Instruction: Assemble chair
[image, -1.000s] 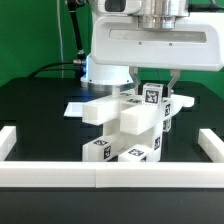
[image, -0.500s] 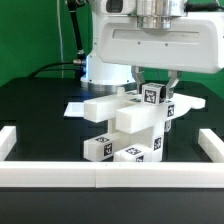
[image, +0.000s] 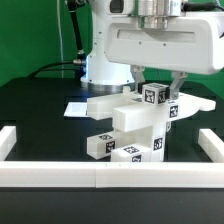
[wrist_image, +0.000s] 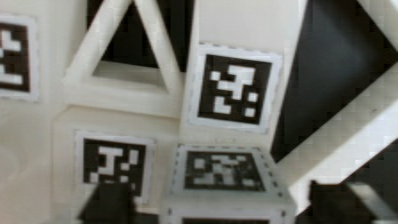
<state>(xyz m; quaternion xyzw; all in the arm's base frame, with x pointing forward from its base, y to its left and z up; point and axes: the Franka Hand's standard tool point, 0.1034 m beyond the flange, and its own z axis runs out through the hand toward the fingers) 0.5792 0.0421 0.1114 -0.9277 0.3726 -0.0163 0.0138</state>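
Note:
The partly built chair (image: 128, 125) stands mid-table in the exterior view, a stack of chunky white blocks with black-and-white tags. Its slab seat (image: 108, 106) juts toward the exterior view's right, and tagged blocks (image: 112, 148) sit at the base. My gripper (image: 158, 82) hangs straight over the top tagged post (image: 152, 97), one finger on each side of it. In the wrist view the gripper (wrist_image: 228, 205) is closed on the post. Its dark fingertips (wrist_image: 111, 205) press against the white tagged block (wrist_image: 228, 170) between them, one on either side.
A low white border rail (image: 100, 178) runs along the front of the black table and turns up at both sides (image: 212, 142). The marker board (image: 78, 107) lies flat behind the chair. The robot's white base (image: 105, 68) stands at the back.
The fingers have stayed closed on the top tagged post, still holding it. The hand has turned in place.

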